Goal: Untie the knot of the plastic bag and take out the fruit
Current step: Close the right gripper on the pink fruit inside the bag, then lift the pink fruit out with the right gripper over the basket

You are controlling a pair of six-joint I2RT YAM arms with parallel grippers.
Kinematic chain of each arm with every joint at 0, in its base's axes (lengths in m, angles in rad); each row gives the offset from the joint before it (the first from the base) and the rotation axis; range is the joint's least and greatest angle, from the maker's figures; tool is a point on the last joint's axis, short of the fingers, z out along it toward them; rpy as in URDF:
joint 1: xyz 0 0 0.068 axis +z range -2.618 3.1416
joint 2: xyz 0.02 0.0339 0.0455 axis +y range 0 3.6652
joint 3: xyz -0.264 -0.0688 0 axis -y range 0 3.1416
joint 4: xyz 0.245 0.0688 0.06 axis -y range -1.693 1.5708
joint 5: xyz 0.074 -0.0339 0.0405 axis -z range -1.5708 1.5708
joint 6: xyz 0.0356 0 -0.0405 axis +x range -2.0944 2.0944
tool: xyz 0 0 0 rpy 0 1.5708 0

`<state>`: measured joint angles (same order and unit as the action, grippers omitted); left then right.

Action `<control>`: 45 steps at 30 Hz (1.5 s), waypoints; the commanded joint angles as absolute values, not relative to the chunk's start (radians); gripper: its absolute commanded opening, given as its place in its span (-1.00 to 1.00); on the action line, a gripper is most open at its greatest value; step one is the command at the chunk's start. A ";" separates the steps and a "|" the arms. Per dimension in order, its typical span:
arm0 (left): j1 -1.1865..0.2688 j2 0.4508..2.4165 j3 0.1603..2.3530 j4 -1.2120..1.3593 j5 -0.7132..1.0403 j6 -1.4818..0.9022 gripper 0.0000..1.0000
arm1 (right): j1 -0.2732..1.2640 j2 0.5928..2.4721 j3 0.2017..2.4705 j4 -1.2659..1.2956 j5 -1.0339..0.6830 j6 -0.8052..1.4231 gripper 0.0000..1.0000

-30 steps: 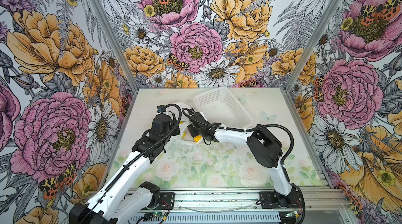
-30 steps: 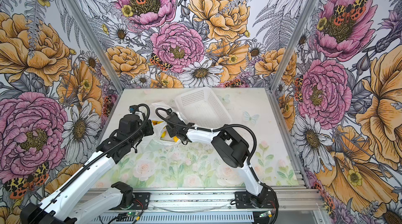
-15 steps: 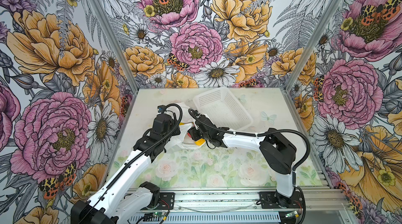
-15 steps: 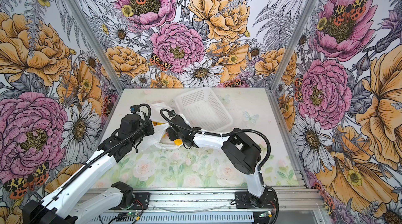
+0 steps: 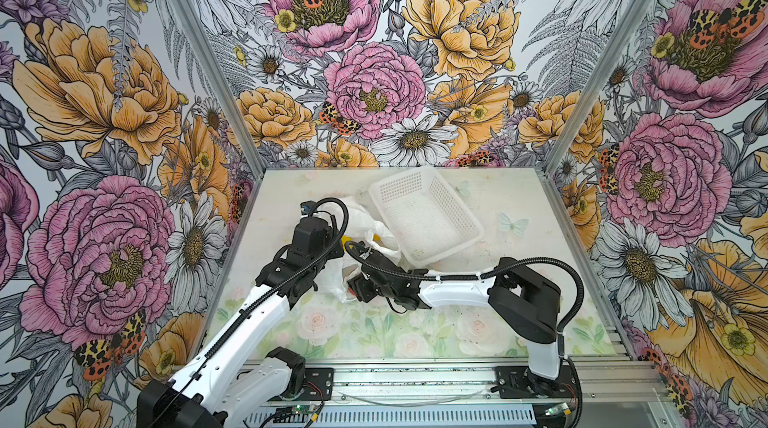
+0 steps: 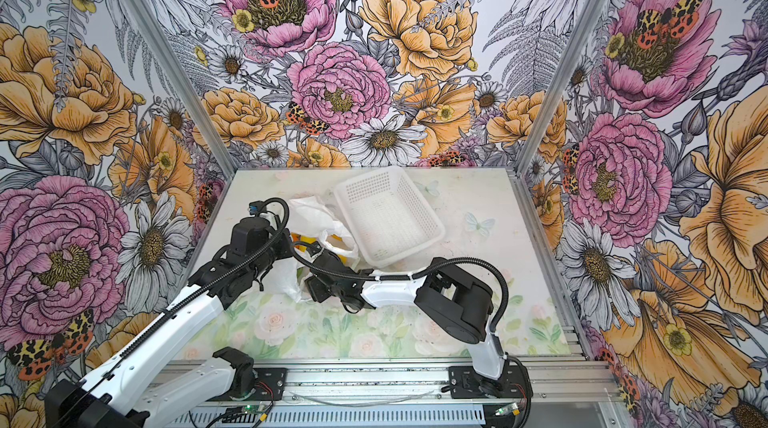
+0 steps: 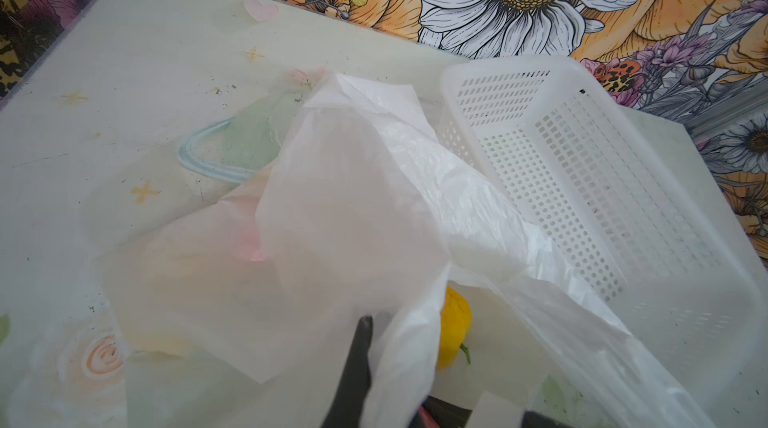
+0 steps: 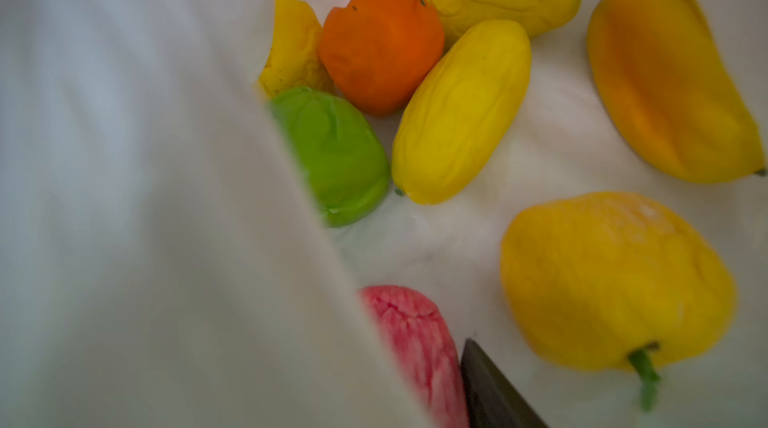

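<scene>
Table [image 5: 540, 206], floral top. White lattice basket [image 5: 409, 187] at 12 o'clock of centre. At its 8 o'clock, touching it, the plastic bag [image 5: 365, 218] lies crumpled with its mouth gaping. From 7 o'clock the left gripper [image 7: 374, 351] is pinched tight on a fold of bag film. From 4 o'clock the right gripper [image 5: 358, 282] is at the mouth. It is spread, though only one finger [image 8: 486, 384] shows, against the pink-red piece [image 8: 415, 343]. Inside the bag lies the fruit [image 8: 461, 114]: yellows, one orange, one green.
</scene>
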<state>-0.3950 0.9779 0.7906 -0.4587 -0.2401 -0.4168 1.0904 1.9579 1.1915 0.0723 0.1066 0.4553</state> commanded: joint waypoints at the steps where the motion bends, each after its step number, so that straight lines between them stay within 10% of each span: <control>1: -0.387 0.971 0.796 -0.449 -0.261 -0.419 -1.00 | 1.094 1.876 1.148 0.125 0.175 0.437 0.42; 22: -0.390 0.966 0.799 -0.450 -0.258 -0.417 -1.00 | 0.996 1.941 1.236 0.076 0.154 0.385 0.07; 29: -0.389 0.972 0.800 -0.450 -0.256 -0.416 -1.00 | 1.046 1.914 1.155 0.111 -0.017 0.415 0.47; 37: -0.391 0.969 0.801 -0.450 -0.253 -0.415 -1.00 | 1.065 2.032 1.205 0.076 -0.024 0.435 0.48; 45: -0.392 0.973 0.800 -0.450 -0.255 -0.416 -1.00 | 1.066 2.004 1.203 0.050 0.032 0.426 -0.05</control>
<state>-0.3950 0.9779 0.7906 -0.4587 -0.2401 -0.4168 1.0695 2.0350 1.2018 0.0837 -0.0002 0.4271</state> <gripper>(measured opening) 0.050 0.513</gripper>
